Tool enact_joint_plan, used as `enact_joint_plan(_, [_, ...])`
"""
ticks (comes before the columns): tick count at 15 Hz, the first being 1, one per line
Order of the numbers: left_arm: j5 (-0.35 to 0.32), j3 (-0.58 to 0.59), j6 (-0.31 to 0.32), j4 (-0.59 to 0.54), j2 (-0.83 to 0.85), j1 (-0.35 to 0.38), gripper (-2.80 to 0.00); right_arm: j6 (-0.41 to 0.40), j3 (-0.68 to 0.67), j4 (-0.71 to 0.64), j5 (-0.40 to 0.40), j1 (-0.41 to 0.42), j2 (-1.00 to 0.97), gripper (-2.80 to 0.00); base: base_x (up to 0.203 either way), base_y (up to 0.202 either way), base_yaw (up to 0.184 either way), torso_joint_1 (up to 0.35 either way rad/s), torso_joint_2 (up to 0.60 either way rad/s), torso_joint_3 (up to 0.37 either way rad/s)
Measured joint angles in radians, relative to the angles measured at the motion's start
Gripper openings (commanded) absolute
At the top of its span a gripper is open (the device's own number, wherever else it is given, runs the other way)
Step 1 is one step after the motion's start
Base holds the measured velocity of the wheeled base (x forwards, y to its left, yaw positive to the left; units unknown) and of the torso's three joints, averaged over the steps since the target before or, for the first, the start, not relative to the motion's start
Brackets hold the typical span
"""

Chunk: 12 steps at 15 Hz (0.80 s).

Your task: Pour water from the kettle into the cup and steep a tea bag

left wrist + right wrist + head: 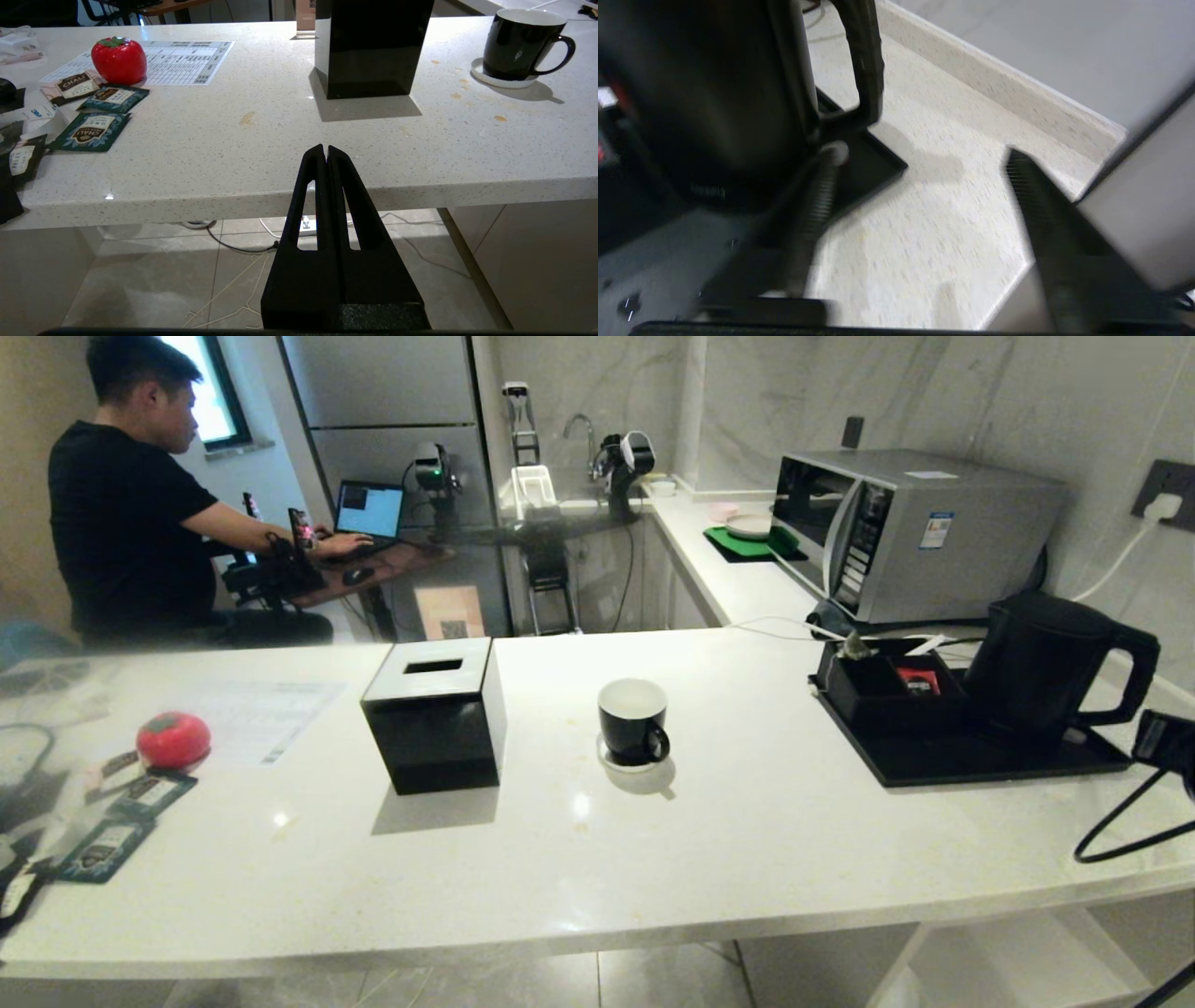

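While a person sits at a laptop beyond the counter, the scene on the white stone top reads as follows.

Counter (747,821): white speckled stone, running the full width of the head view, with its near edge toward the robot.

Kettle (1046,663): tall matte black, upright on a black tray (943,761) near the counter's right end, its loop handle turned toward the right edge.

Right gripper (920,182): at the counter's right edge, just beside the kettle's handle; its two ribbed fingers (1036,200) stand spread apart with bare counter between them, gripping nothing.

Left gripper (325,151): held out level in front of the counter's near edge, above the height of the top; its fingers are pressed together with nothing between them.

Cup (633,721): black mug with a white inside, on a small white saucer (621,763) at the middle of the counter, its handle toward the near edge.

Tea bag (854,647): small pale pyramid at the far left corner of the black compartment box (878,695) on the tray, left of the kettle.

Red packet (920,681): inside the same box, nearer the kettle.

Tissue box (434,714): black cube with a slotted top, left of the cup.

Tomato-shaped red object (173,739): near the counter's left end, beside a printed sheet (261,714) and several dark tea sachets (88,131).

Microwave (910,532): silver, on the back counter behind the tray.

Person (131,504): black T-shirt, hands at a laptop (369,513) on a far desk.
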<state>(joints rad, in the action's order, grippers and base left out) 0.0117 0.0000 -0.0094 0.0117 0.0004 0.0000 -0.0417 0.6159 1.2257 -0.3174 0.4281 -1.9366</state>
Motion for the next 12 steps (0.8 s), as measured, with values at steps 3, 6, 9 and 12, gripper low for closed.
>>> enact_joint_plan(3, [0.000,0.000,0.000,0.000,0.000,0.000,-2.80,0.002,-0.061,0.000,0.000,0.000,0.051,-2.80,0.000,0.000,0.000,0.000,0.00,0.000])
enact_joint_plan(6, [0.000,0.000,0.000,0.000,0.000,0.000,-2.80,0.003,-0.114,0.001,0.000,0.000,0.095,-2.80,0.000,0.000,0.000,0.000,0.00,0.000])
enact_joint_plan(9, [0.000,0.000,0.000,0.000,0.000,0.000,-2.80,0.004,-0.161,0.001,0.002,0.000,0.137,-2.80,0.000,0.000,0.000,0.000,0.00,0.000])
enact_joint_plan(12, [0.000,0.000,0.000,0.000,0.000,0.000,-2.80,0.004,-0.216,0.000,0.005,0.000,0.179,-2.80,0.000,0.000,0.000,0.000,0.00,0.000])
